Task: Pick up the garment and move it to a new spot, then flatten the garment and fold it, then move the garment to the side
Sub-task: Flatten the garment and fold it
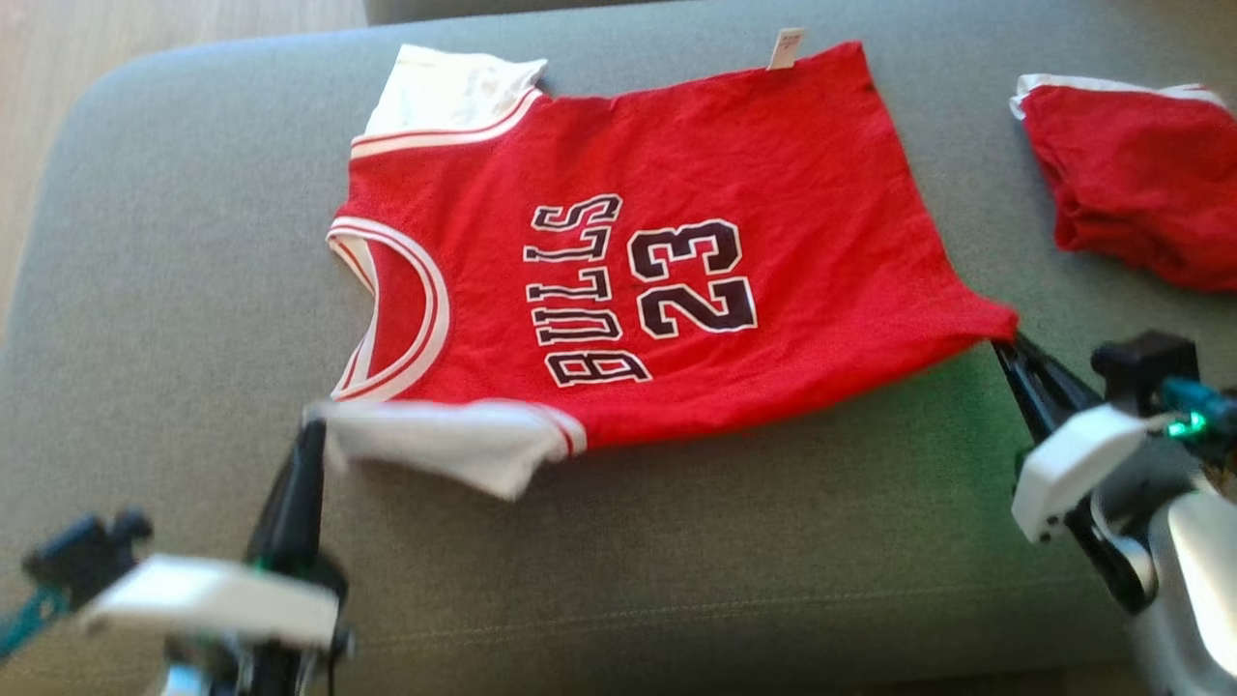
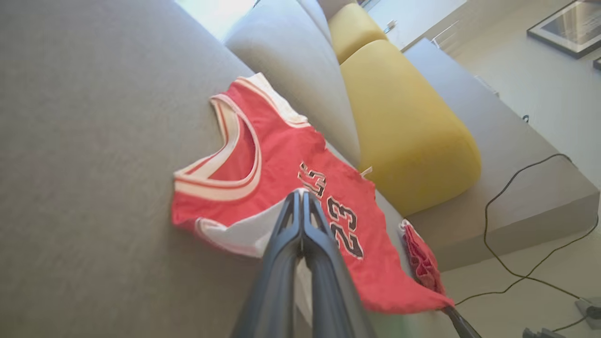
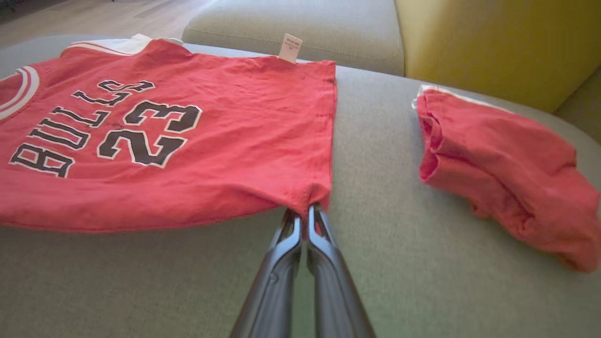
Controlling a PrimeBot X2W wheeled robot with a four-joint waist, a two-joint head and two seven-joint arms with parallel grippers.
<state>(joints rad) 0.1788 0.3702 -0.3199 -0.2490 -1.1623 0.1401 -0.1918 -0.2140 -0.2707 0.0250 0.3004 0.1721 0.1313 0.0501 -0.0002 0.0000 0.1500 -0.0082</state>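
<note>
plainly, the red knit basketball jersey (image 1: 773, 164) with white sleeves and black "bulls 23" lettering lies spread face up across the middle of the grey woven sofa cushion (image 1: 676, 561). its collar is toward the cushion's left edge, its hem toward the right, and its far side is close to the back edge. the left gripper (image 1: 314, 430) is pinched together on the near white sleeve. the right gripper (image 1: 1005, 350) is clamped on the near hem corner. a crumpled second red garment (image 1: 1140, 184) lies apart near the right edge. the jersey looks light, soft and limp, so it should sag and crease between holds rather than slip. seamed corners like these two seem the surest places to hold, with the cloth kept taut between them.
</note>
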